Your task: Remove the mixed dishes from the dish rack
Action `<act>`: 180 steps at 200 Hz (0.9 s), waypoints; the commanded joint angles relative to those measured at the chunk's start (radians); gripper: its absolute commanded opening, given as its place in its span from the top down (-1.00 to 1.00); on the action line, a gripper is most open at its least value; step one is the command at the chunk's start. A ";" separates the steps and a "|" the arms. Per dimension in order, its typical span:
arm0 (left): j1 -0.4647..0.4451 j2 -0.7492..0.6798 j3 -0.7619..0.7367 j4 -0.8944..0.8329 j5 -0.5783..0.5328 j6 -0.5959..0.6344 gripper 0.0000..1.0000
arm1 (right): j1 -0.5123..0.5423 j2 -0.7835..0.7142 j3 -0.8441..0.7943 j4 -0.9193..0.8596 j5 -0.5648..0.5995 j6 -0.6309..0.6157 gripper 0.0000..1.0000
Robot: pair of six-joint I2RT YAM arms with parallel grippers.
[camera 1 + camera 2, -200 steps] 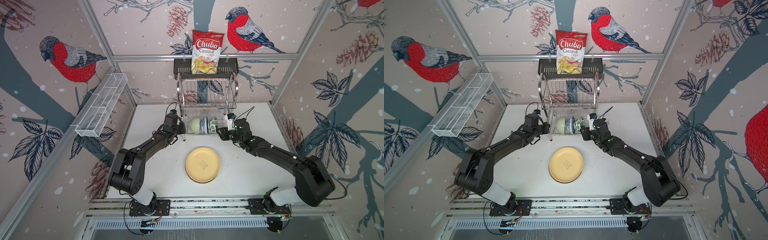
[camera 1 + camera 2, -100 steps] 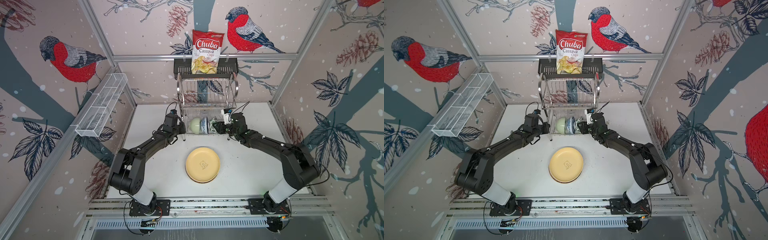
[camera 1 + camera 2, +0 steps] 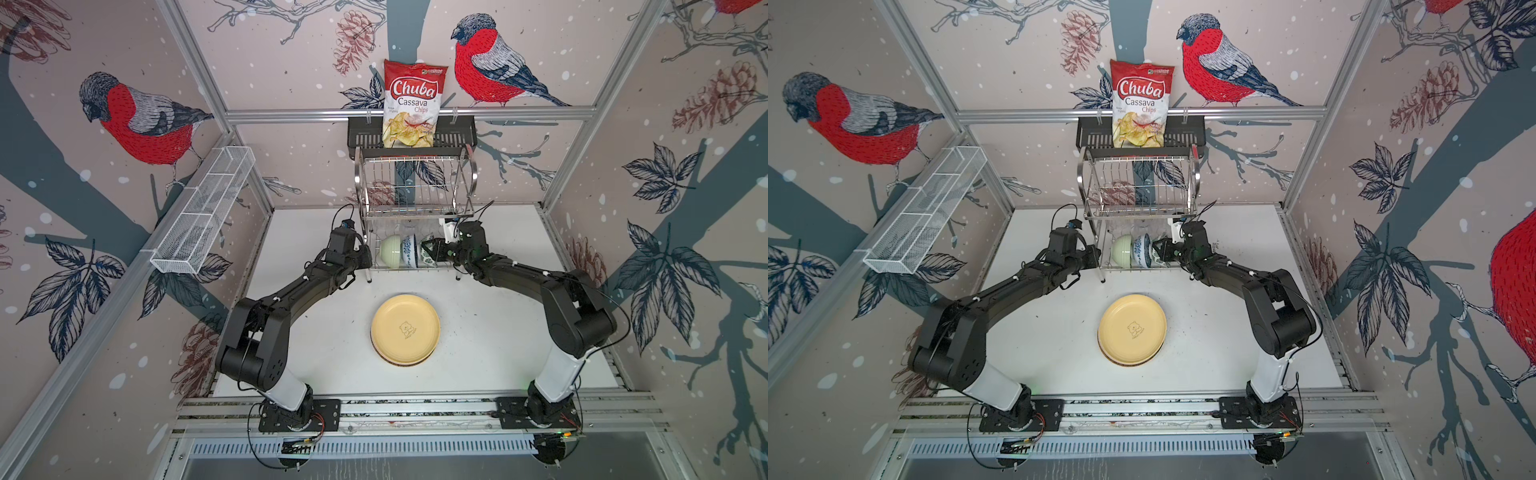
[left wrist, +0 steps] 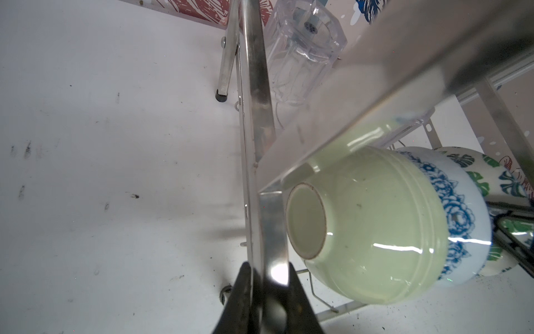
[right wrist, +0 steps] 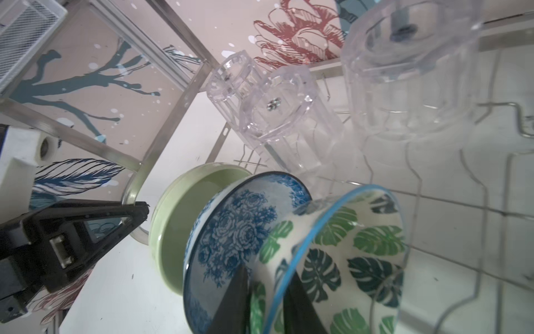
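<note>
The right end effector (image 5: 268,292) is closing on the rim of the green-leaf bowl (image 5: 355,254), outermost of three bowls nested on their sides in the lower tier of the dish rack (image 3: 415,183). Their axis points at that arm, so a pull straight back should free it. The left end effector (image 4: 267,277) pinches the rack's steel upright, seen only in the wrist views; a top view shows the cream-yellow plate (image 3: 405,328) on the tabletop (image 3: 478,332).

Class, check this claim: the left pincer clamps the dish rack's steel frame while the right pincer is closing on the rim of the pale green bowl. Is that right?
Not quite. The right pincer is closing on the rim of the leaf-print bowl, not the pale green bowl, as the right wrist view shows. The left pincer does clamp the steel frame of the dish rack.
</note>
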 commanded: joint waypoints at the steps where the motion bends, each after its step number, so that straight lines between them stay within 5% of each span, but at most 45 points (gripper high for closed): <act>1: 0.000 -0.008 0.007 0.032 0.019 -0.088 0.82 | -0.008 0.024 -0.005 0.075 -0.033 0.063 0.63; 180: 0.000 -0.015 -0.013 0.041 0.020 -0.088 0.82 | -0.090 0.078 -0.155 0.542 -0.209 0.412 0.97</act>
